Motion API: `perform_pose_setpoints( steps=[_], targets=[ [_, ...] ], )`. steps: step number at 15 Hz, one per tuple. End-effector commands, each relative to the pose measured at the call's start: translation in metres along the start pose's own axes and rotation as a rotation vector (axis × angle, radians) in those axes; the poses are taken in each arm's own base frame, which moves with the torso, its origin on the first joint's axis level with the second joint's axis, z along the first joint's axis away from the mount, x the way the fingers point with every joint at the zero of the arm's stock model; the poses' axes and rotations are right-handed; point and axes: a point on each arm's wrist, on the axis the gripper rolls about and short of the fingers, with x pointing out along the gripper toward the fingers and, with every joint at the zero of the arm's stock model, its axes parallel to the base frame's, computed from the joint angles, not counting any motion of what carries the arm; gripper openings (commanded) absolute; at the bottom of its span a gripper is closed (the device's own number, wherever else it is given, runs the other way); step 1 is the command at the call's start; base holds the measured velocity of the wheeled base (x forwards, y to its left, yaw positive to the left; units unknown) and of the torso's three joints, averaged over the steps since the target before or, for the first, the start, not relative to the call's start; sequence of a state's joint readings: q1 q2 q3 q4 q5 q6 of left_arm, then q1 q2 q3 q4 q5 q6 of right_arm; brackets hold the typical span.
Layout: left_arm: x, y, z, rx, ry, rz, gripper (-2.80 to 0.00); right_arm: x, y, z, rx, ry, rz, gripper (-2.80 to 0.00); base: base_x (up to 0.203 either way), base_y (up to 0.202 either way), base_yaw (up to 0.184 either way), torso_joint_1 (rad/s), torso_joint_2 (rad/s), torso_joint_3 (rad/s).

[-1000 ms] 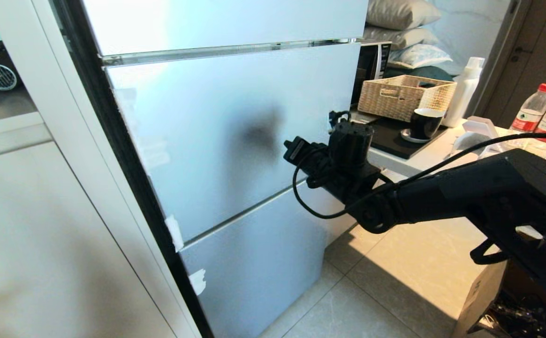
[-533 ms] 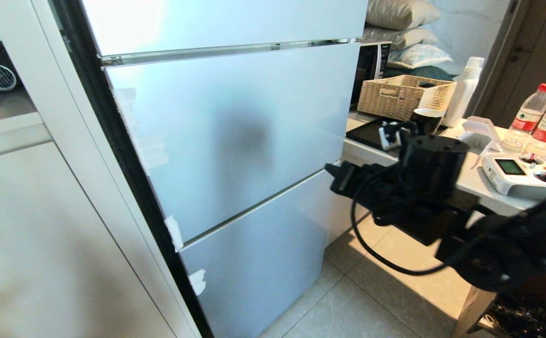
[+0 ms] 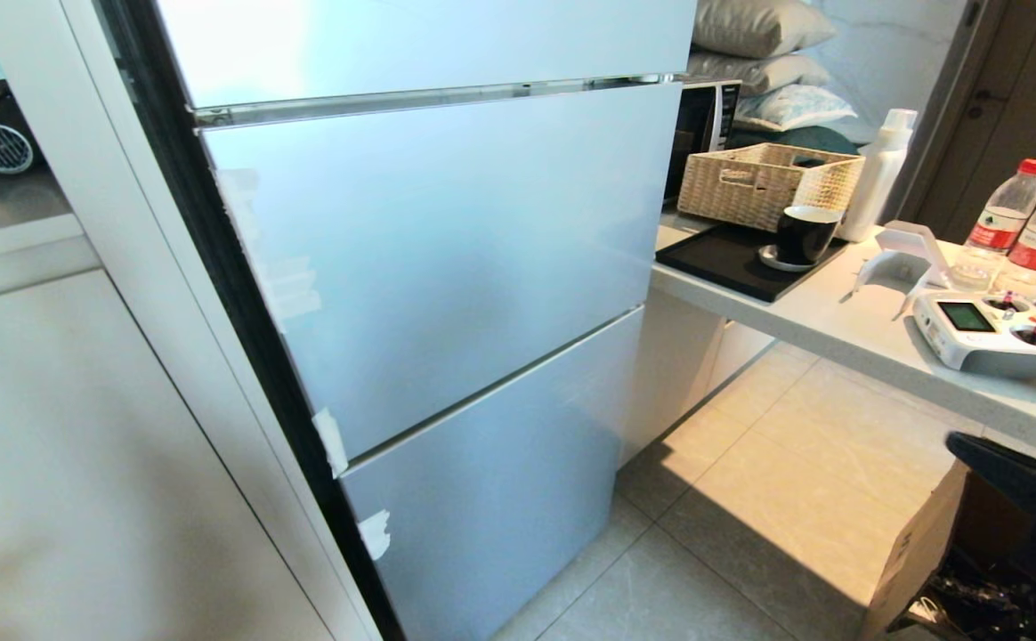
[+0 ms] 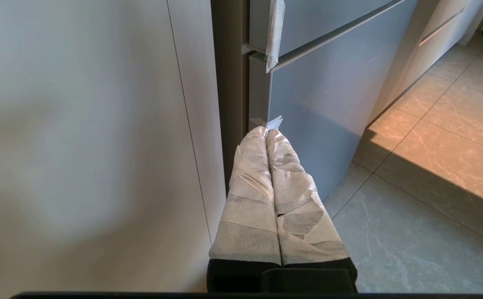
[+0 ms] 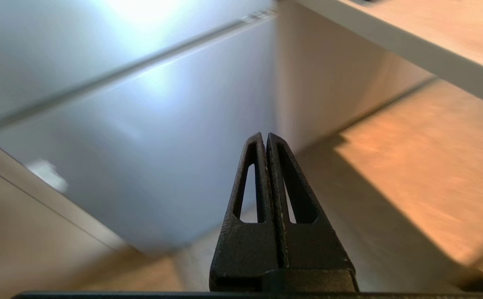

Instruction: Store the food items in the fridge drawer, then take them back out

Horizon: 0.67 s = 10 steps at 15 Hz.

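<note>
1. The fridge (image 3: 447,267) is fully closed; no drawer or food shows, so a door must be opened first.
2. The counter (image 3: 838,329) with its basket (image 3: 767,182) stands close on the right, crowding any swing.
3. Right gripper (image 5: 265,139): fingers pressed together, empty, at about counter height.
4. Left gripper (image 4: 266,133): taped fingers together, empty.

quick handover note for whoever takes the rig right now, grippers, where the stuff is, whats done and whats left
Left gripper: shut, empty, fingers wrapped in white tape, parked low by the fridge's bottom door panel.
Right gripper: shut, empty, at about counter height in front of the fridge, at the bottom right of the head view.
Fridge: all door panels closed. No fridge drawer and no food item in any view.
Done: cannot tell from the views whether the food was stored or taken back out.
Left: check where the food is before going on.
</note>
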State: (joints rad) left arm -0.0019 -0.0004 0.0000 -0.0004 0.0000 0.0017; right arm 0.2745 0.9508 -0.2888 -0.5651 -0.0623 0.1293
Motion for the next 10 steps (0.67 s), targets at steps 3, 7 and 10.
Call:
perform_pose_setpoints(
  steps=[3,7,10],
  targets=[
    [0.0,0.0,0.0,0.0,-0.001,0.0,-2.8,-0.097,-0.014,-0.061,-0.175,-0.144,-0.1,-2.8,0.0,0.0,0.0,0.0,0.0,0.0],
    [0.0,0.0,0.0,0.0,0.0,0.0,-2.8,-0.119,-0.016,-0.116,-0.194,-0.039,-0.16,-2.8,0.0,0.0,0.0,0.0,0.0,0.0],
    [0.0,0.0,0.0,0.0,0.001,0.0,-2.8,-0.123,-0.015,-0.122,-0.219,-0.093,-0.172,-2.8,0.0,0.0,0.0,0.0,0.0,0.0]
  ],
)
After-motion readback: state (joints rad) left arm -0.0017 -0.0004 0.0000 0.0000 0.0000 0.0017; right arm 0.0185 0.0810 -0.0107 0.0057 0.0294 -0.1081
